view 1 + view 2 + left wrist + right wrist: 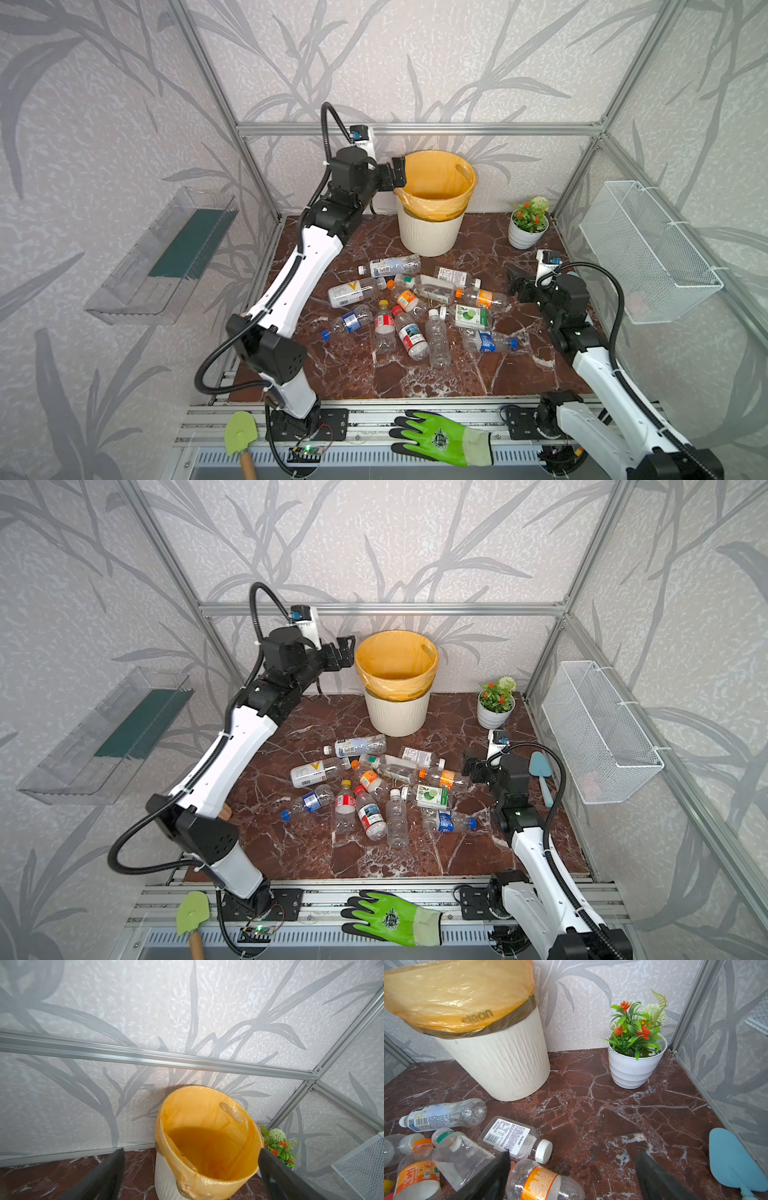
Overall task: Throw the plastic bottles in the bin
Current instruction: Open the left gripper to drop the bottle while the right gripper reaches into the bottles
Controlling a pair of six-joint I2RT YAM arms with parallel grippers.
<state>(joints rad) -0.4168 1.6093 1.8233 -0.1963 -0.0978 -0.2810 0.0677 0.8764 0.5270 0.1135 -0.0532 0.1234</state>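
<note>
Both top views hang high over the 6 o'clock edge, side by side and tilted down toward 12, so they share pretty much everything: the marble table, the bin at 12 and the plastic bottles mid-table. Left wrist cam floats up close by the bin's rim at about 11, peering across toward 2. Right wrist cam sits low near 3, facing 12, and both wrist views catch the bin and the potted plant.
</note>
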